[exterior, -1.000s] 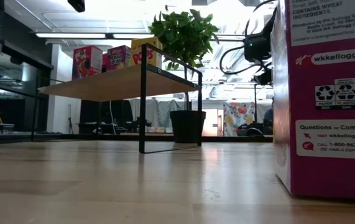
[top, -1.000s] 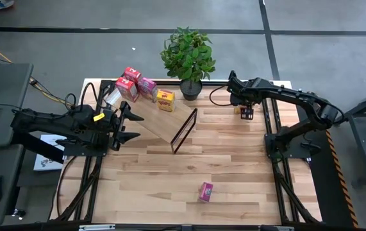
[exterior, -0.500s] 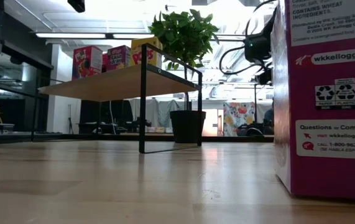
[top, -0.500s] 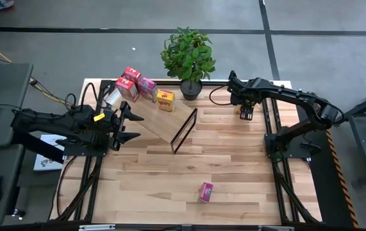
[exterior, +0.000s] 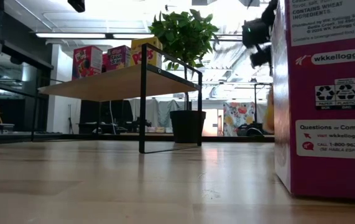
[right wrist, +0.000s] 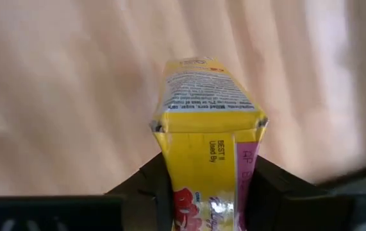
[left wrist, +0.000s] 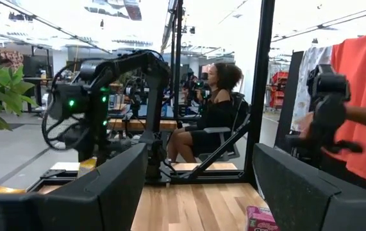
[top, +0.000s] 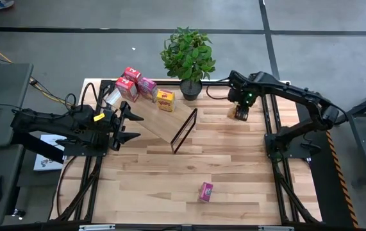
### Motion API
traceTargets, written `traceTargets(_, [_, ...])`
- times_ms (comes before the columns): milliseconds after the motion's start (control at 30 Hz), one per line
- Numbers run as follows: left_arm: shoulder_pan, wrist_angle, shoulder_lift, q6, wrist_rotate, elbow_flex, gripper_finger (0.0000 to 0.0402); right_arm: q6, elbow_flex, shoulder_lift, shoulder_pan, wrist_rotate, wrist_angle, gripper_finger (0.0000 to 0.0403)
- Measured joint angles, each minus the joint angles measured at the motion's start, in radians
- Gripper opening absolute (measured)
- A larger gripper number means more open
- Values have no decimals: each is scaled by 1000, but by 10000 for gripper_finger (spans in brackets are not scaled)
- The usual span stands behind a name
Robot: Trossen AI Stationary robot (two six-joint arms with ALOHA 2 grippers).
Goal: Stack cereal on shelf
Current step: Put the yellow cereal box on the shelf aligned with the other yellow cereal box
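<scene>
right jaws (right wrist: 202,179) clenched on a yellow box (right wrist: 207,138) by its upper end only; a thin hold may let it tilt or slip before reaching the shelf (top: 160,125); left jaws (top: 131,125) released.

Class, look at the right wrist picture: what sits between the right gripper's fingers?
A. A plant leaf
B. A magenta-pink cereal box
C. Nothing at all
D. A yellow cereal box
D: the right wrist view shows the right gripper with a dark finger against each side of a yellow cereal box.
</scene>
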Motion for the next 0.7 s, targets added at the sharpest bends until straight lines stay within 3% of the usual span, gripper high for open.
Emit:
traceTargets(233, [0,0,0,35,0,0,273,318,138,0,109,-424,19,122])
traceTargets(400, [0,0,0,35,0,0,273,444,219,0,265,-566,110,121])
traceTargets(567, [0,0,0,35,0,0,273,492,338,0,438,-574,231,121])
traceTargets(633, [0,2,0,36,0,0,273,493,383,0,502,-507,322,121])
traceTargets(700, [0,8,0,36,0,0,273,532,409,0,558,-372,450,121])
